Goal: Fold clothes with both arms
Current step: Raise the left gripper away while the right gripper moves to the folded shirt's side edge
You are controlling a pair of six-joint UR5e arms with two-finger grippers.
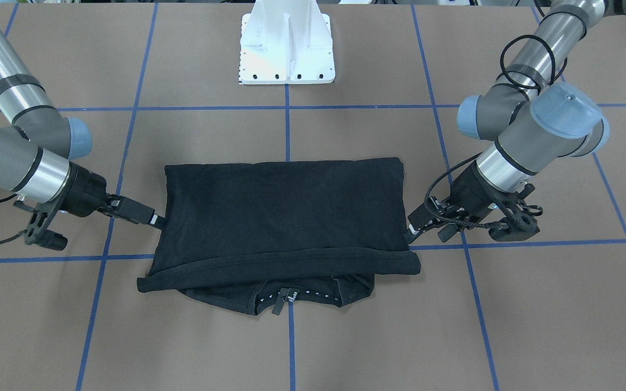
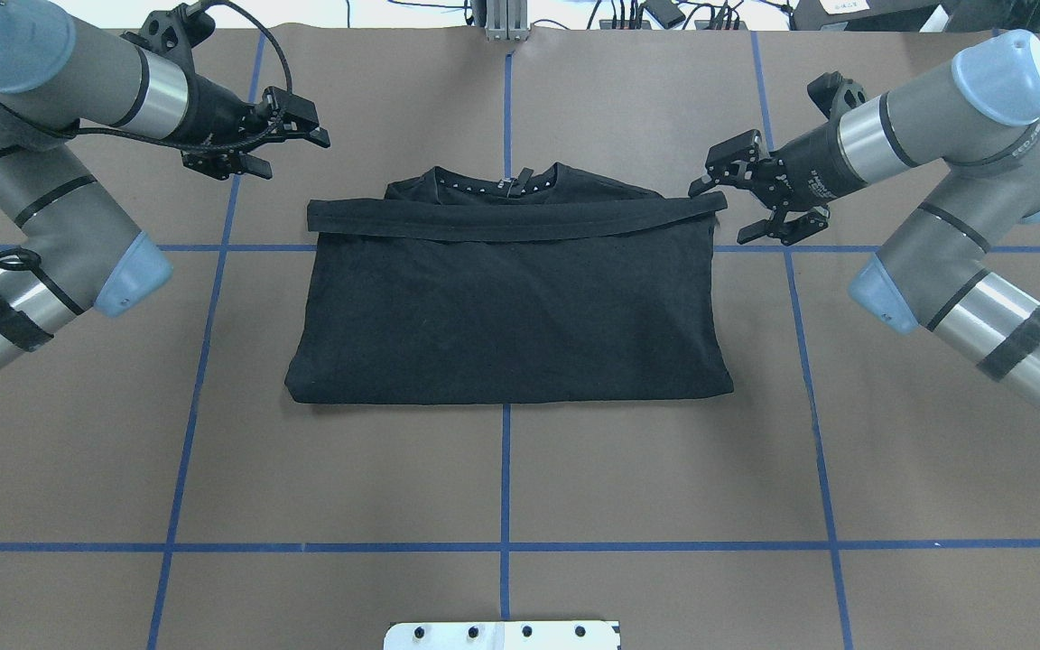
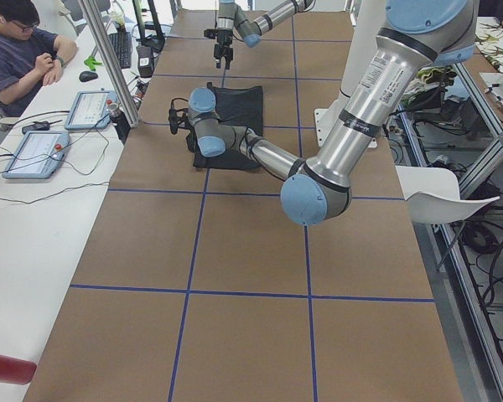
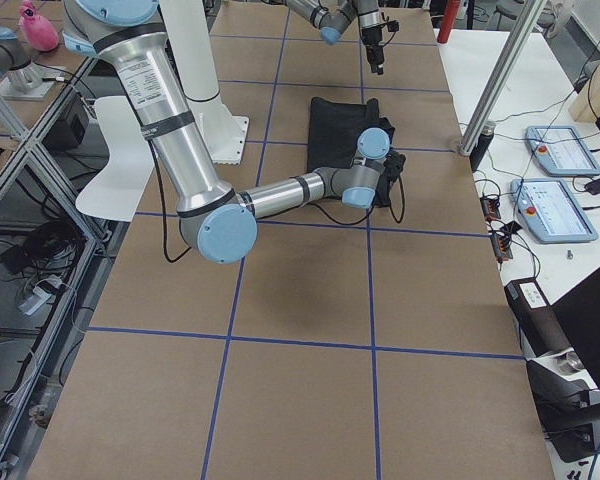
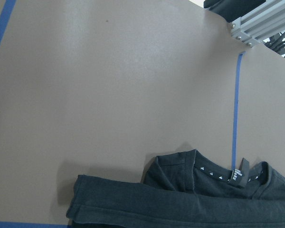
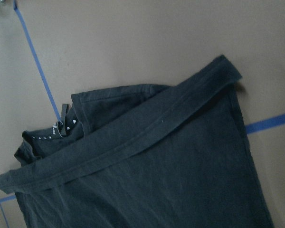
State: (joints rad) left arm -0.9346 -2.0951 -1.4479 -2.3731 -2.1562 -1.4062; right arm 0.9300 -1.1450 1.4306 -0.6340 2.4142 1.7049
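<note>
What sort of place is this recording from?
Probably a robotics lab workcell: a paper-covered table marked with a blue tape grid, a seated operator at a side bench, and teach pendants in front of them.

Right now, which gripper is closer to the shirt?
Right. The right gripper is just beside one hem corner of the shirt; the left gripper hangs clearly apart from the opposite corner.

- Table: brown surface fills most of the view.
- Blue tape line: runs down to the collar; a second crosses the top-left corner.
- T-shirt: black, flat along the bottom edge, hem band folded across below the collar.
- Neck label: sits inside the collar.
- Aluminium frame: top-right corner, cables beside it.
</note>
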